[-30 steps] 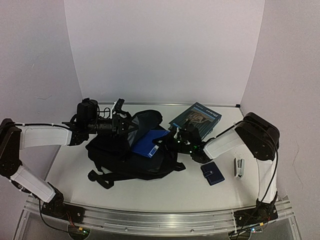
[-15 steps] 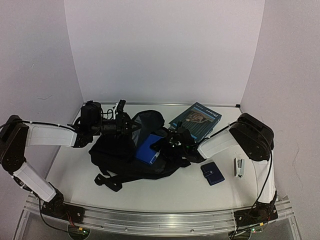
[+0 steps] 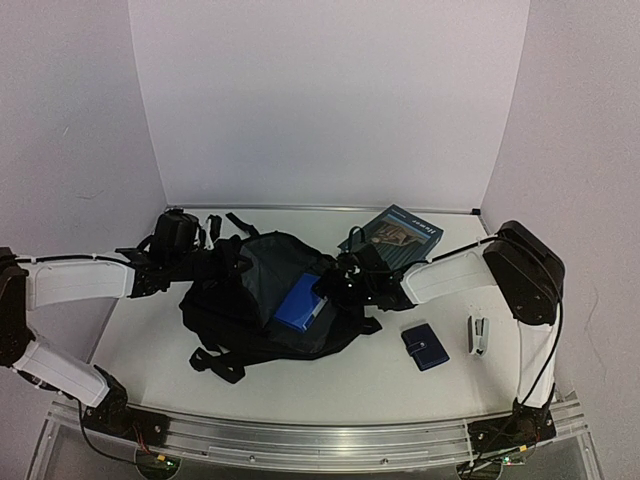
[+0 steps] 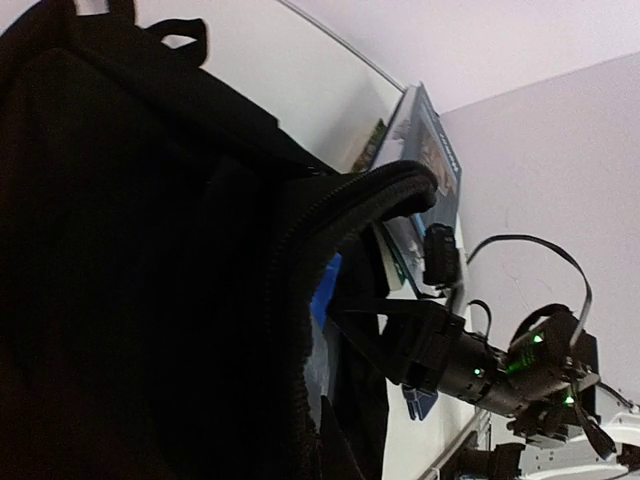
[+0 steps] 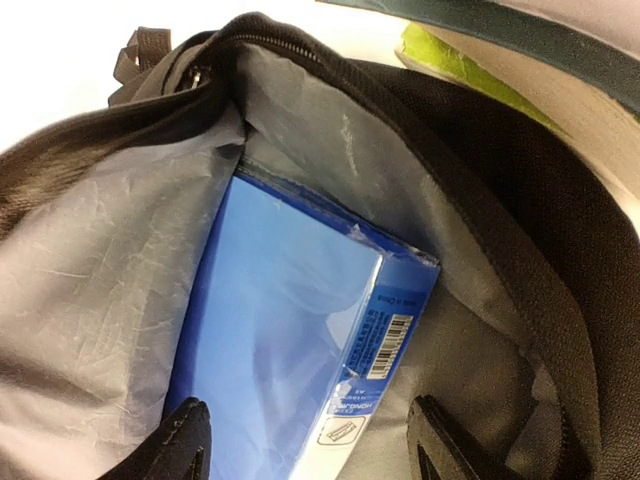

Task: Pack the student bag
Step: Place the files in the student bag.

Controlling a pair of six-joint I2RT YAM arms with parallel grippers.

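bag [image 3: 228, 300] mouth open, blue box [image 5: 290, 330] inside

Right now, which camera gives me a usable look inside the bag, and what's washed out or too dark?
Right wrist view: sharp and well lit, blue box and grey lining clear, table corner blown white. Left wrist view: nearly all underexposed black student bag. Top view: even light, bag fabric loses detail.

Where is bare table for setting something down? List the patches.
Bare: the near strip in front of the student bag and wallet, and the gap between them. Crowded: right side, around the stapler and book.
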